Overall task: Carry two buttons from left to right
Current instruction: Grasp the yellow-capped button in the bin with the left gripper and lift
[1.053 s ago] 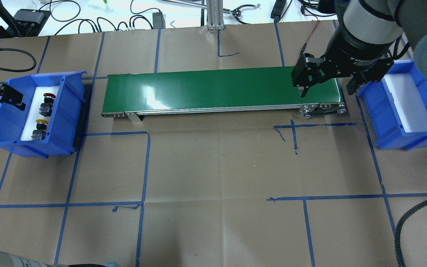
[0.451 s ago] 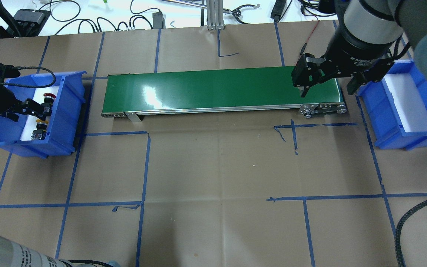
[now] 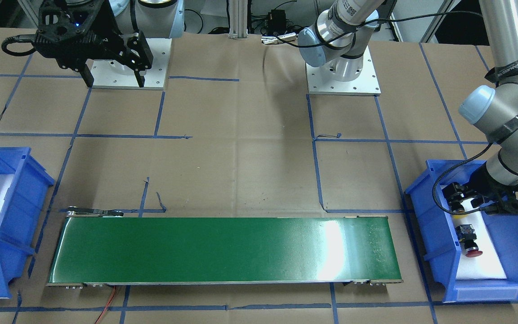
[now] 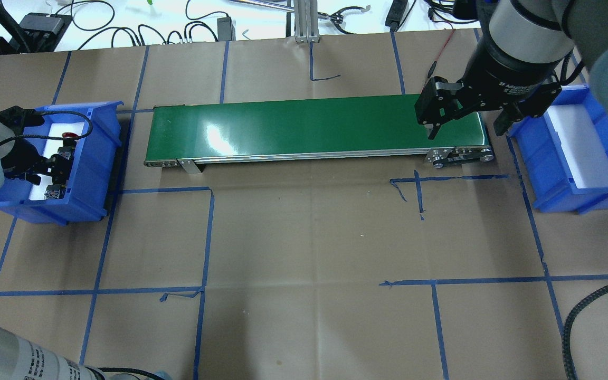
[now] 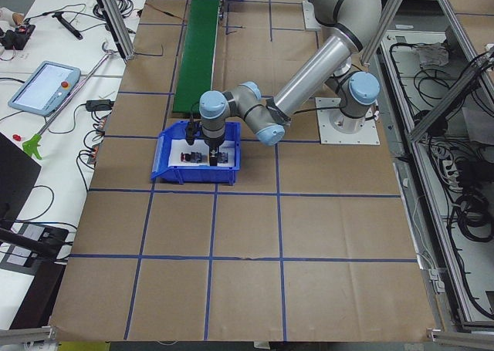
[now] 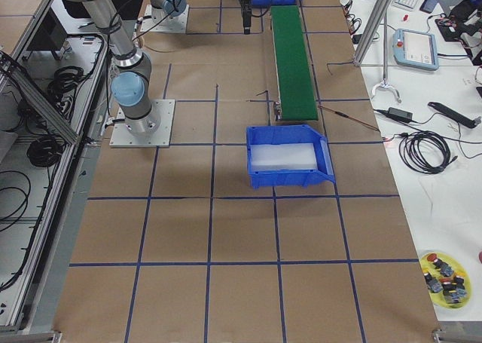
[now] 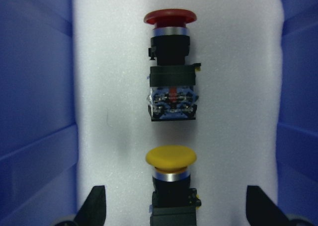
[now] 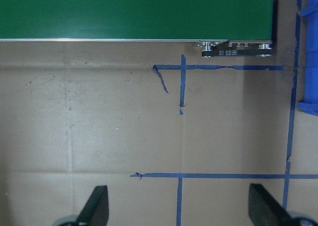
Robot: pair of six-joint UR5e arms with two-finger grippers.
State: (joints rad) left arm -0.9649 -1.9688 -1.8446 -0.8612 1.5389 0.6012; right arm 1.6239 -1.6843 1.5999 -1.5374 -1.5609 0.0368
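Note:
The two buttons lie on white foam in the left blue bin [image 4: 93, 158]. The red-capped button [image 7: 170, 62] is farther from the robot's base, also seen in the overhead view [image 4: 68, 139] and the front view [image 3: 469, 243]. The yellow-capped button [image 7: 171, 159] lies nearer the base. My left gripper [image 7: 176, 193] is open inside the bin, its fingers [image 7: 95, 206] either side of the yellow button's body, not touching. From overhead the left gripper [image 4: 45, 169] hides the yellow cap. My right gripper [image 4: 465, 129] is open and empty high above the bare table, on my side of the belt.
A green conveyor belt [image 4: 309, 126] runs across the table between the bins. The right blue bin [image 4: 552, 169] holds only white foam. The left bin's blue walls [image 7: 39, 112] stand close on both sides of the left gripper. Cables lie beyond the table's far edge.
My left gripper has come straight down into the bin and now straddles the yellow button. The right arm has not moved.

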